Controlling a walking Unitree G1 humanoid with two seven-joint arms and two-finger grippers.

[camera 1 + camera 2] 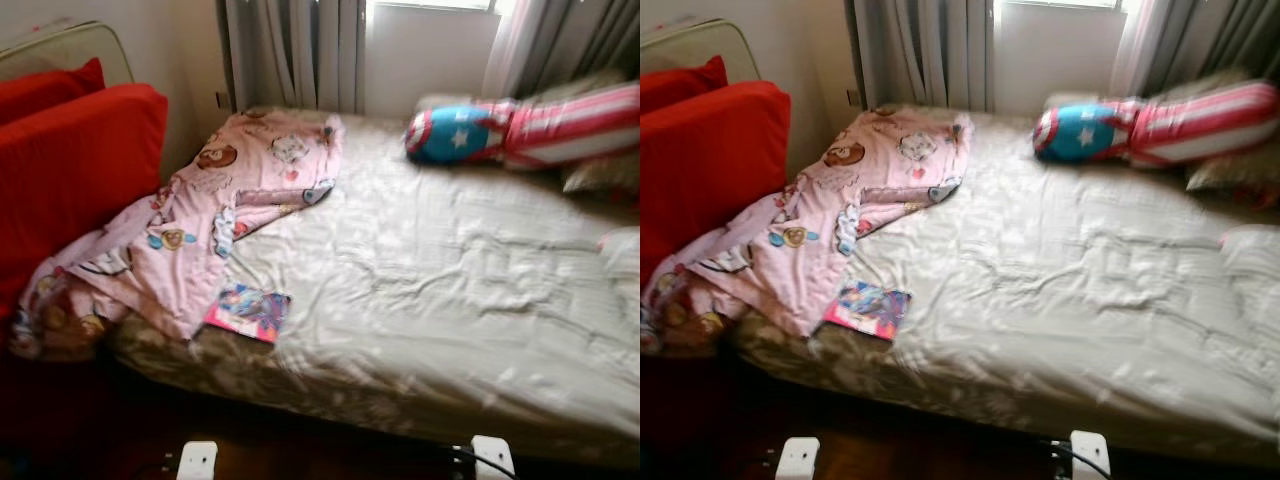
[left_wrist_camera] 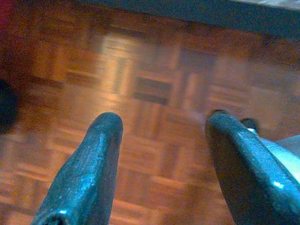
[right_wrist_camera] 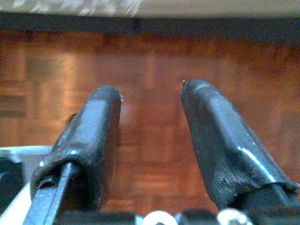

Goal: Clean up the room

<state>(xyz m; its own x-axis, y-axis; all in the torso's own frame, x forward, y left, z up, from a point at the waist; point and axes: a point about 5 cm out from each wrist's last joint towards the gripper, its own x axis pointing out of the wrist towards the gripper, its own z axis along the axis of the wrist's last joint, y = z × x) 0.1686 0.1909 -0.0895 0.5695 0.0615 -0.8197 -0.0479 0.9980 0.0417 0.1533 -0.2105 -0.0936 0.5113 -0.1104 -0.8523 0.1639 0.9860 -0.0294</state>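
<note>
You faced a bed point(image 1: 450, 290) in rumpled beige sheets, standing on dark parquet floor point(image 2: 150, 93). Grey curtains point(image 1: 290, 50) flanked a bright window point(image 1: 430, 5) behind it. A red sofa point(image 1: 70, 160) stood at its left against a pale wall point(image 1: 180, 50).

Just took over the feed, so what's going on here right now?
Nothing is being handled at the moment. The robot faces a bed with a crumpled pink blanket hanging off its left edge, a colourful book by the near edge, and a striped pillow with a star at the far side. Red cushions stand to the left. The left gripper and right gripper hang open and empty over the wooden floor.
</note>
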